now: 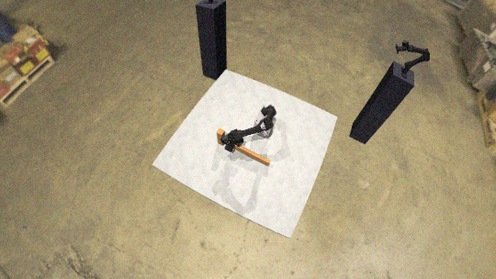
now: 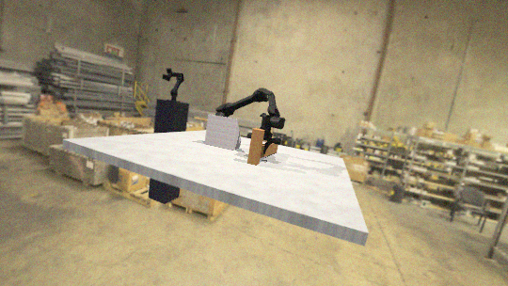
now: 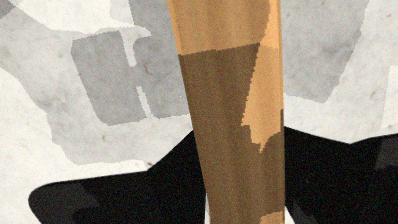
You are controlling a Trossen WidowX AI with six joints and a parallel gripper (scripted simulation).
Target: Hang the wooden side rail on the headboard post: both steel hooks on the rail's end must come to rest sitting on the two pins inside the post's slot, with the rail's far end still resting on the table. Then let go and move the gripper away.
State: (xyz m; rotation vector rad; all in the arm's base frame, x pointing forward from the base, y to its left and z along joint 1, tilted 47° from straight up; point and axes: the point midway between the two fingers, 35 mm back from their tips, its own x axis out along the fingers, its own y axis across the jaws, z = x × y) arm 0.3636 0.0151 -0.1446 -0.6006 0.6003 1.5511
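The wooden side rail runs away from the headboard post toward the table's middle. My gripper is shut on the rail, with one black finger on each side of it, close to the post. The orange headboard post stands upright on the table. The rail's near end is close to the post, under the arm in the top view. The hooks, the pins and the slot are hidden or too small to make out. Whether the rail's far end touches the table cannot be told.
A grey block stands at the arm's base. The arm reaches over the table to the rail. Dark pedestals stand on the floor beyond the table, one carrying another small arm.
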